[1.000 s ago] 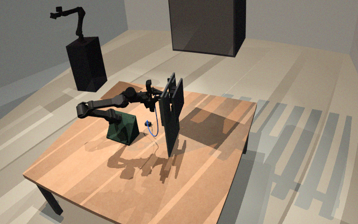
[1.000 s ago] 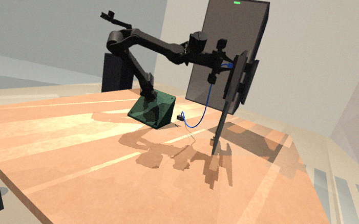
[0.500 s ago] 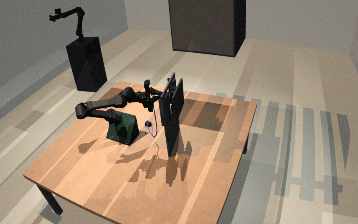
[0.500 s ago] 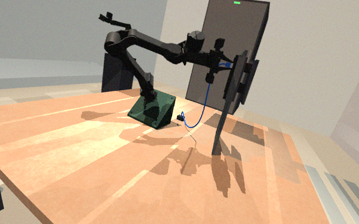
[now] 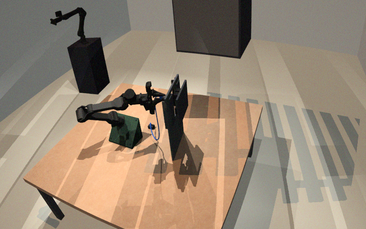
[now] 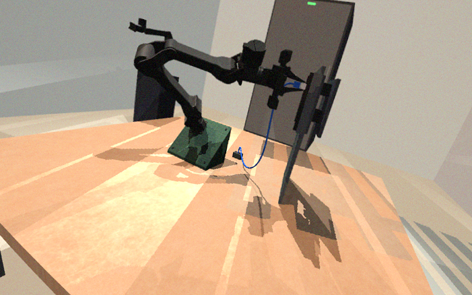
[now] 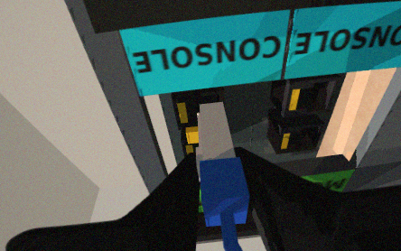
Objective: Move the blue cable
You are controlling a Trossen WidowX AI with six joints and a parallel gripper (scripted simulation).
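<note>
Top view: black six-joint robot arm mounted on green wedge-shaped base, on a light wooden table. Arm reaches to a dark upright flat-panelled rack. Black parallel-jaw gripper is at the rack's near side, a bit of blue between its fingers. Thin blue cable hangs in a loop beside the rack, lower end at a small black block. Second black arm stands on a dark pedestal behind; big dark cabinet on the floor.

Exterior view: gripper roughly level, fingers pinching the blue plug with a pale clear front; its front end is close to the rack face. Cabinet shows a small green light.

Wrist view: fingers closed on the plug, one each side, cable running off its back. Pale front points at a dark port opening with yellow parts, below a teal label reading CONSOLE upside down. Plug looks outside the port, though the dark opening makes seating hard to judge. Second teal label sits alongside; green label partly hidden by a finger.
</note>
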